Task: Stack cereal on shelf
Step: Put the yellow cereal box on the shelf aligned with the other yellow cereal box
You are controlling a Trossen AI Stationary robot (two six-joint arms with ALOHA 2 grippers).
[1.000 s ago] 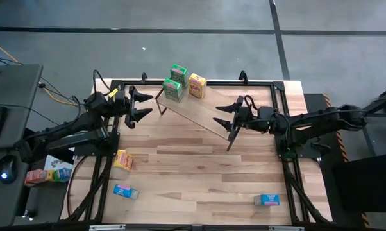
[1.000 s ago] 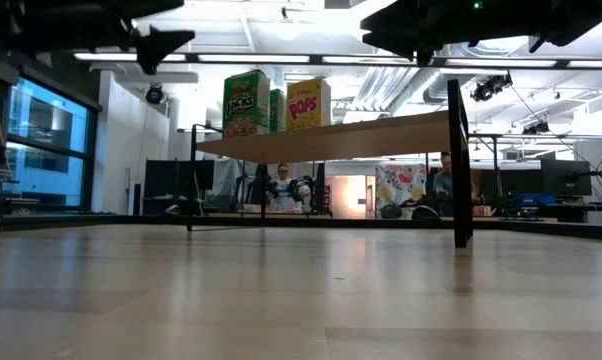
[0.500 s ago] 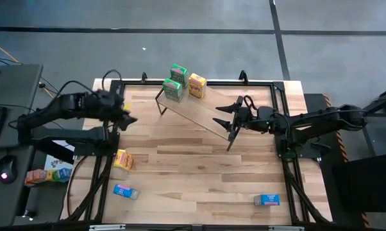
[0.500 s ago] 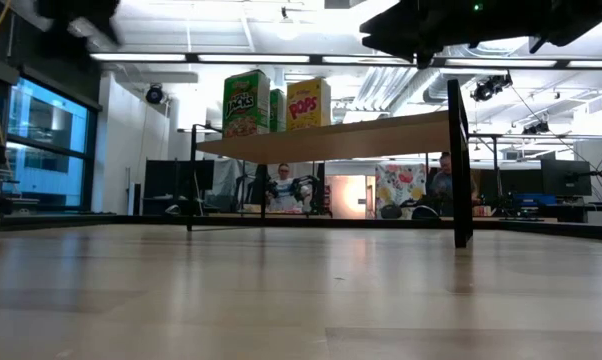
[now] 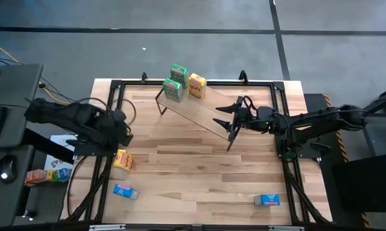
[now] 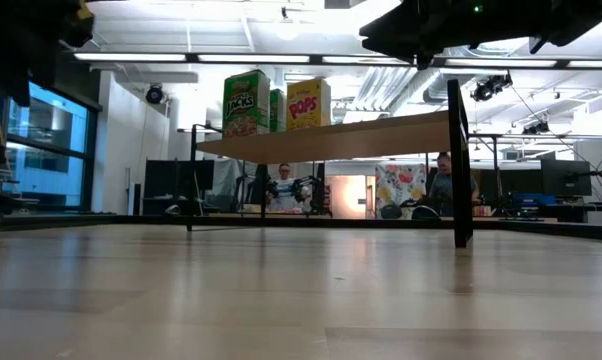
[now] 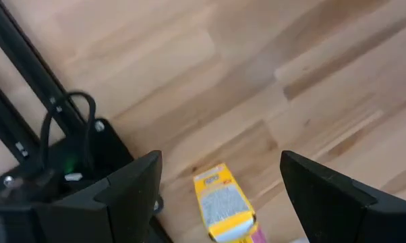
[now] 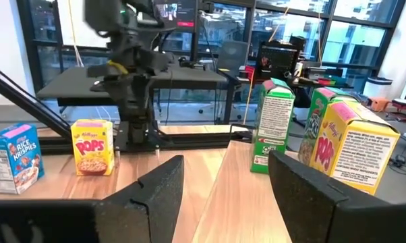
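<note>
The shelf [image 5: 196, 112] stands slantwise at the table's far middle. At its far-left end stand two green boxes [image 5: 178, 72] [image 5: 173, 90] and a yellow one [image 5: 197, 85]. They also show in the low view, green [image 6: 246, 103] and yellow [image 6: 308, 103]. A second yellow box [image 5: 123, 159] stands upright near the table's left edge, with two blue boxes [image 5: 125, 191] [image 5: 267, 200] near the front. My left gripper [image 5: 124, 133] hovers open above that yellow box [image 7: 223, 209], which shows between the fingers [image 7: 220, 175]. My right gripper [image 5: 222, 116] hangs open over the shelf's right end [image 8: 237, 196].
Black frame rails [image 5: 109, 102] run along the table's edges, close beside my left gripper. A cable [image 7: 68, 115] loops over the frame's base there. The wide middle of the tabletop [image 5: 199, 173] is bare wood. People sit in the room behind the table [image 6: 284, 185].
My left arm has swung away from the shelf's left end, toward the table's left edge and nearer. It has tipped down over the yellow box on the table and has stayed open. My right arm has kept still.
</note>
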